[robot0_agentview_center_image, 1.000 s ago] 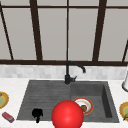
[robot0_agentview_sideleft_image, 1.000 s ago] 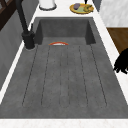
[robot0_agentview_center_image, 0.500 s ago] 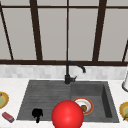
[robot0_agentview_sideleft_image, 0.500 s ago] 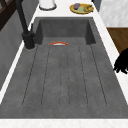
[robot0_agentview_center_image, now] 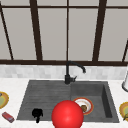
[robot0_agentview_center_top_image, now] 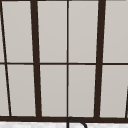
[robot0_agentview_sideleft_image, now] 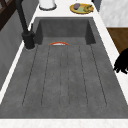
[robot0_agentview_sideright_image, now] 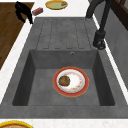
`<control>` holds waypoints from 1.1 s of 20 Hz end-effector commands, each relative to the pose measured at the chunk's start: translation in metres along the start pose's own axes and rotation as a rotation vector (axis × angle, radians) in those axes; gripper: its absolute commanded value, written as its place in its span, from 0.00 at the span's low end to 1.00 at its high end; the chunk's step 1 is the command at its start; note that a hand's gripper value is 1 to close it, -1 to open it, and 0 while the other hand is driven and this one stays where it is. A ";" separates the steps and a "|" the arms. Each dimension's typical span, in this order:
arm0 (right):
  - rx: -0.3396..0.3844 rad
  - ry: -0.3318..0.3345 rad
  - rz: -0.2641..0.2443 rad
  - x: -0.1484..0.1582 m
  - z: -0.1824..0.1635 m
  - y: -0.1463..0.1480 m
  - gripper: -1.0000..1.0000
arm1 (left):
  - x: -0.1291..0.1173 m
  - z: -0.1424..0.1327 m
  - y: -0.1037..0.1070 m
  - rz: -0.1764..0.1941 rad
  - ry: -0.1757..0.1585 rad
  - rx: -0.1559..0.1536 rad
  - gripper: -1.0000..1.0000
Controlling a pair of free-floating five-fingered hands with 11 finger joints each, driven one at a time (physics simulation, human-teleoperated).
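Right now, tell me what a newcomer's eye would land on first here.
A big red ball dominates the front view, low in the middle, in front of the sink. Beside it, in the basin, lies a red-rimmed plate with a brown lump of food on it. A black hand hangs at the draining board's front edge, left of the ball.

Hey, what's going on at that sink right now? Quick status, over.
Left hand hovering at the sink's front edge over the grey ribbed draining board, holding nothing. Small red block on the counter nearby. Red-rimmed white plate with a brown lump in the basin.
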 end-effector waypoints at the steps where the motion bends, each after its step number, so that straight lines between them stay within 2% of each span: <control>1: 0.090 -0.026 0.006 0.001 -0.010 -0.008 0.00 | 0.000 0.000 0.000 0.000 0.000 0.000 0.50; 4: 0.123 -0.035 0.009 -0.005 -0.022 -0.011 0.00 | 0.000 0.000 0.000 0.000 0.000 0.000 0.50; 6: 0.134 -0.042 0.030 -0.004 -0.035 -0.013 0.00 | 0.000 0.000 0.000 0.000 0.000 0.000 0.50; 9: 0.087 -0.026 0.008 -0.005 -0.047 -0.007 0.00 | 0.000 0.000 0.000 0.000 0.000 0.000 0.50; 10: 0.067 -0.017 0.017 0.000 -0.052 -0.002 0.00 | 0.000 0.000 0.000 0.000 0.000 0.000 0.50; 11: 0.045 0.003 0.032 0.010 -0.056 0.003 1.00 | 0.000 0.000 0.000 0.000 0.000 0.000 0.50; 12: 0.013 0.019 0.064 0.022 -0.057 0.010 1.00 | 0.000 0.000 0.000 0.000 0.000 0.000 0.50; 13: -0.009 0.035 0.066 0.024 -0.058 0.015 1.00 | 0.000 0.000 0.000 0.000 0.000 0.000 0.50; 14: -0.038 0.057 0.059 0.027 -0.059 0.019 1.00 | 0.000 0.000 0.000 0.000 0.000 0.000 0.50; 16: -0.129 0.113 0.001 0.026 -0.058 0.021 1.00 | 0.000 0.000 0.000 0.000 0.000 0.000 0.50; 18: -0.195 0.151 -0.017 0.025 -0.056 0.022 1.00 | 0.000 0.000 0.000 0.000 0.000 0.000 0.50; 22: -0.235 0.206 -0.028 0.030 -0.059 0.018 1.00 | 0.000 0.000 0.000 0.000 0.000 0.000 0.50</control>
